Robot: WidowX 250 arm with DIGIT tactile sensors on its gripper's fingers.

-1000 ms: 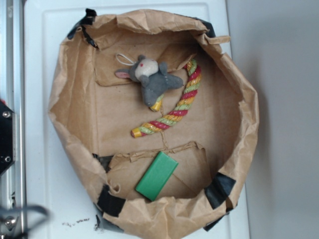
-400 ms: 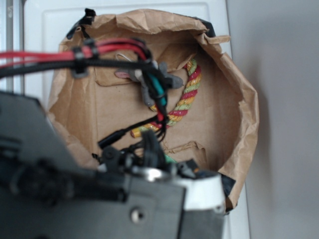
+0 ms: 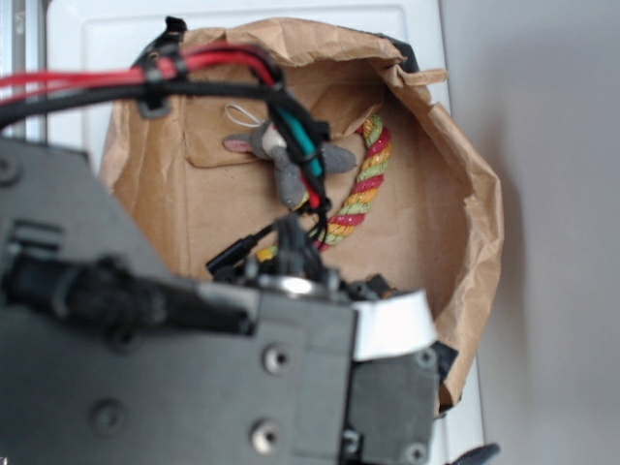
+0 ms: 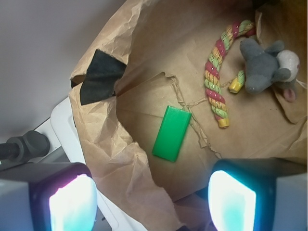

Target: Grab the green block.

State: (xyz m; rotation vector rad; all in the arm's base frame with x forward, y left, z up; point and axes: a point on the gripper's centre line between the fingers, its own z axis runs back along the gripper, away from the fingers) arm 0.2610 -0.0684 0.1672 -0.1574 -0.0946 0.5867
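The arm (image 3: pixel 194 368) has swung in over the bag (image 4: pixel 110 144); the gripper (image 4: pixel 153 204), fingers spread and empty, hangs above the green block (image 4: pixel 172 133).

arm (image 3: pixel 194 368) swung in over bag (image 3: pixel 465 223); now hides green block (image 4: pixel 172 133)

A white tray-like surface (image 3: pixel 107 44) with a raised rim bears a brown paper liner (image 3: pixel 465 208) with crumpled, upturned walls, patched at the rim with black tape (image 4: pixel 98 77). To the right of the white surface lies a plain grey surface (image 3: pixel 552 232), evenly lit and carrying a soft shadow beside the paper wall. A metal rail (image 3: pixel 19 39) runs along the far left edge.
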